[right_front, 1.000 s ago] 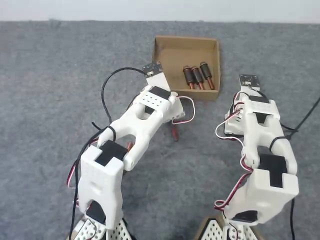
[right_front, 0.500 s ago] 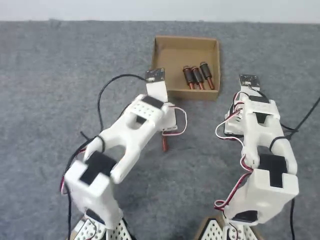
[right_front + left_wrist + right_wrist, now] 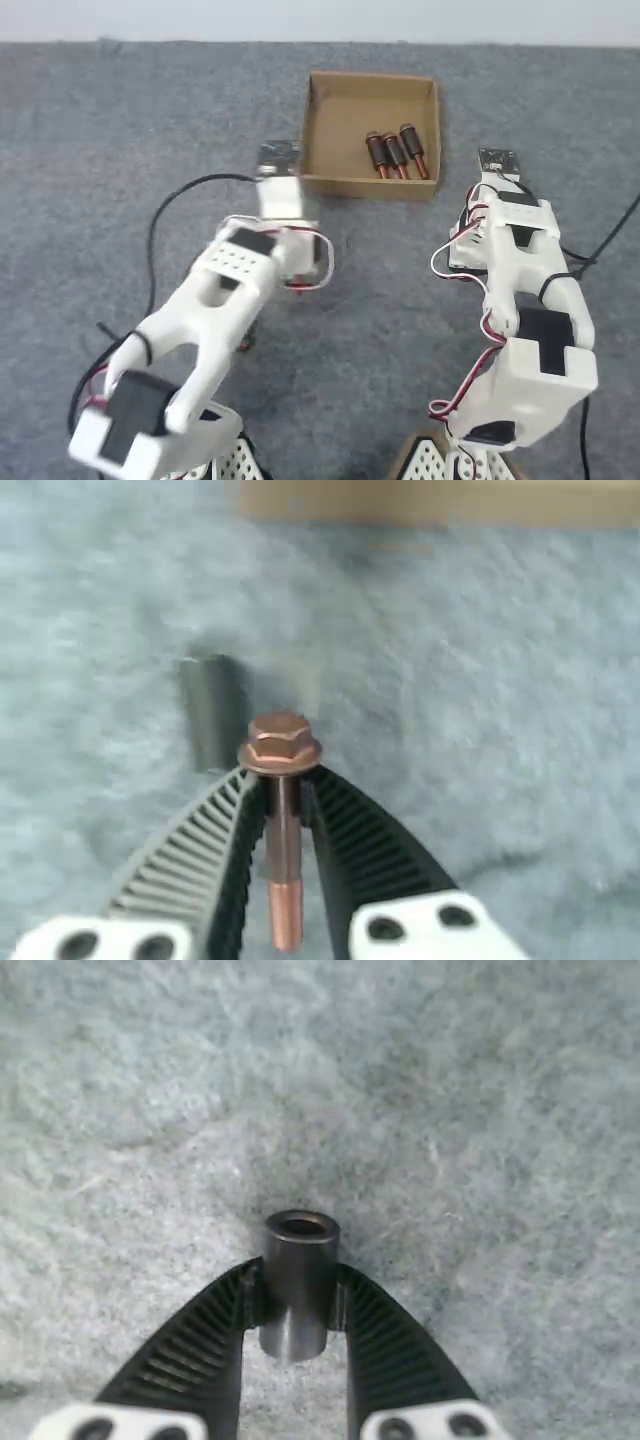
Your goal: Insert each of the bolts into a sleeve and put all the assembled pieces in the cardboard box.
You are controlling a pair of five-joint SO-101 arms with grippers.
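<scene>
Bolt (image 3: 280,745), coppery, hex-headed, clenched in left claw (image 3: 281,775); sleeve (image 3: 300,1245), smooth, perhaps steel, gripped by right claw (image 3: 298,1285)

Surroundings on my feeds: grey carpet (image 3: 90,150), pale wall (image 3: 320,20).
Carpet is short, felted pile, mottled light and dark grey, and spreads across the work surface on my overhead feed. Same fuzzy texture close up on both wrist feeds. Wall runs as a plain white band along the carpet's far edge.
</scene>
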